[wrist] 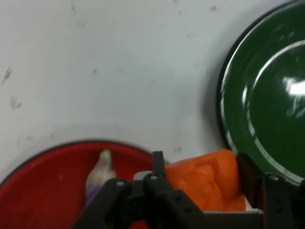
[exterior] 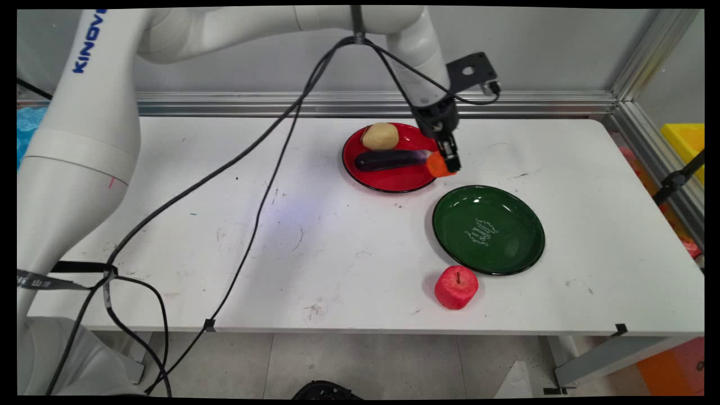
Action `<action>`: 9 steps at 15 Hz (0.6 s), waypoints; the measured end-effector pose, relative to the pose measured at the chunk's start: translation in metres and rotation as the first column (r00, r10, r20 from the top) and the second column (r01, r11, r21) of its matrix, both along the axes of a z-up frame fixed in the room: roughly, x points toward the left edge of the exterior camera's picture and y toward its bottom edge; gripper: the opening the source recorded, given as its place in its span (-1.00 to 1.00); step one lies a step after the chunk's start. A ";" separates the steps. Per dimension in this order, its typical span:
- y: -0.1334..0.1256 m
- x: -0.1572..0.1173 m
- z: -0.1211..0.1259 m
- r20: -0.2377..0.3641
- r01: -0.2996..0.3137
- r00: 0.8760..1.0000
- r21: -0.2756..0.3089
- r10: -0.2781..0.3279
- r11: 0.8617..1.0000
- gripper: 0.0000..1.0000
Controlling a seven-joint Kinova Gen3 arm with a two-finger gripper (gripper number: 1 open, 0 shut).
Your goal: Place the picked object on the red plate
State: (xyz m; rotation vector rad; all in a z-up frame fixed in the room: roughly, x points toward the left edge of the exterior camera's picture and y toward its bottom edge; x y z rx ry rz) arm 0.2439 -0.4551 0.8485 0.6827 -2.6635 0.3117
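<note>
Claw (exterior: 448, 163) grips an orange chunk (exterior: 437, 165) beside the sideways-lying eggplant (exterior: 391, 160).

A red apple (exterior: 456, 287) stands near the table's (exterior: 337, 253) front edge — just beside a green plate (exterior: 488, 230).

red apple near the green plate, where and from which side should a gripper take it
Probably from straight above, closing across the red apple's rounded sides at its widest part. It sits upright on the white table, stem up, so the flanks give two opposed surfaces. The green plate lies close at its upper right, so set the fingers left and right along the table's near edge, clear of the rim.
</note>
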 end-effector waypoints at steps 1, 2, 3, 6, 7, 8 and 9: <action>0.000 0.009 0.001 0.010 -0.001 1.000 0.004 0.001 1.000 -1.00; 0.000 0.016 0.001 0.016 -0.002 1.000 0.009 0.001 1.000 -1.00; 0.000 0.022 0.001 0.022 -0.002 1.000 0.013 0.002 1.000 -1.00; 0.002 0.041 -0.001 0.040 -0.001 0.999 0.030 -0.001 1.000 -1.00; 0.003 0.045 -0.002 0.045 0.001 0.999 0.035 -0.002 0.999 -1.00; 0.004 0.050 -0.003 0.048 0.002 0.999 0.039 -0.004 0.999 -1.00; 0.004 0.054 -0.005 0.052 0.003 0.999 0.043 -0.005 0.999 -1.00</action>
